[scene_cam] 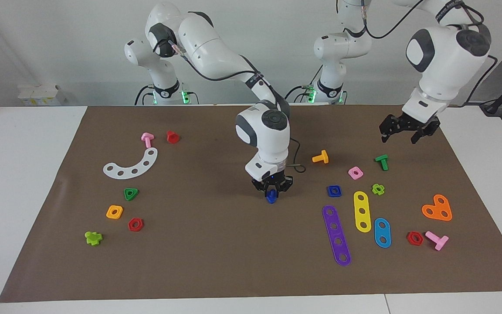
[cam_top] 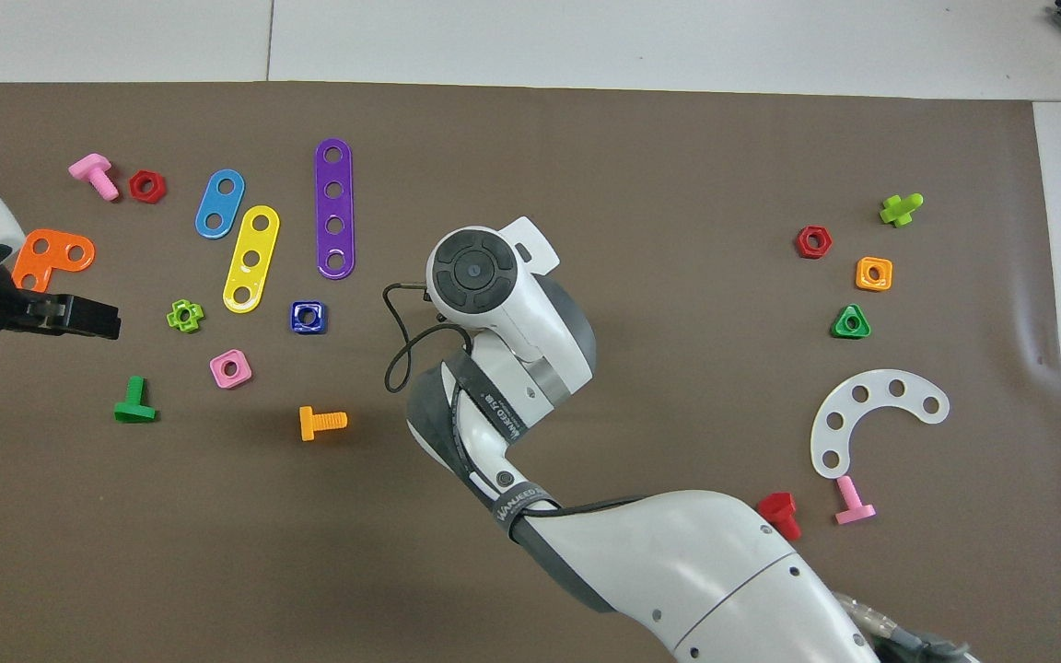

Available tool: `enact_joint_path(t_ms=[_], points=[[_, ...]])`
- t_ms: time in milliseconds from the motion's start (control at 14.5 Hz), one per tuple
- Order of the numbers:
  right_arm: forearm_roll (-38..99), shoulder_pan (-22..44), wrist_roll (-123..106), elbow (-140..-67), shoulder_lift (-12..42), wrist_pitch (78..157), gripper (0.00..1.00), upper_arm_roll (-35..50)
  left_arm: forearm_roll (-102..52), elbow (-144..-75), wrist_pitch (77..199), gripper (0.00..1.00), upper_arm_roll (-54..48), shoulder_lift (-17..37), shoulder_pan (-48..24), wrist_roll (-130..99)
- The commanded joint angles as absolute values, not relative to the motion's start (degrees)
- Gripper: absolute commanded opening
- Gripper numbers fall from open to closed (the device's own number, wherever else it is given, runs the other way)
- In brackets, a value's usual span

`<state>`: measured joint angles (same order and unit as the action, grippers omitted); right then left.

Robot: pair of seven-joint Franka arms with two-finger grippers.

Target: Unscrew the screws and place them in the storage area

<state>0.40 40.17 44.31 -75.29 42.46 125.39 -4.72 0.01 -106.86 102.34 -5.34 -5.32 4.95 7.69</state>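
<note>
A: Over the middle of the brown paper mat (scene_cam: 216, 244), what does the right gripper (scene_cam: 272, 190) hold?

B: A small dark-blue plastic bolt (scene_cam: 271, 197), pinched between its fingers and hanging just clear of the paper. The bolt is hidden under the wrist in the overhead view.

A: Which way does the bolt point?

B: Its long axis looks roughly upright, with a blunt end down; I can't tell head from shaft.

A: And where is the storage area (scene_cam: 155, 213) from there?

B: Take the green triangular plastic nut (scene_cam: 130, 193) as the mark. The orange square nut (scene_cam: 114, 212) and red hexagonal nut (scene_cam: 135, 224) lie just beside it, farther from the robots. The gripper is well apart from that nut, toward the left arm's end of the table, so the carry should run sideways toward the right arm's end.

A: The left gripper (scene_cam: 405, 129)?

B: Fingers spread and empty, raised above a green T-shaped bolt (scene_cam: 381, 162), still moving. The right arm is plainly the nearer one.
</note>
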Motion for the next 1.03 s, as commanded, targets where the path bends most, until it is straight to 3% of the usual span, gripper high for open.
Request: enact_joint_path(t_ms=[0,206,275,619,963], points=[[0.18,39.9,43.77,-77.7,40.34,126.39,0.0,-3.78,-0.7,-107.84,99.94,1.0,-5.45,-8.96,5.19,7.29],[-0.7,40.34,45.52,-76.38,39.99,122.18,0.0,-4.65,-0.7,-107.67,98.79,1.0,-5.54,-10.37,5.1,7.3],[-2.53,39.65,45.53,-77.25,37.55,121.99,0.0,-5.35,-0.7,-107.58,98.79,1.0,-5.54,-10.72,5.1,7.29],[-4.48,29.64,34.39,-96.04,18.84,122.61,0.0,-6.5,-0.7,-107.58,98.53,1.0,-5.71,-10.72,5.1,7.29],[-4.48,19.18,20.25,-108.95,13.28,128.82,0.0,-6.42,-0.7,-107.75,98.53,1.0,-5.98,-11.07,4.22,7.12]])
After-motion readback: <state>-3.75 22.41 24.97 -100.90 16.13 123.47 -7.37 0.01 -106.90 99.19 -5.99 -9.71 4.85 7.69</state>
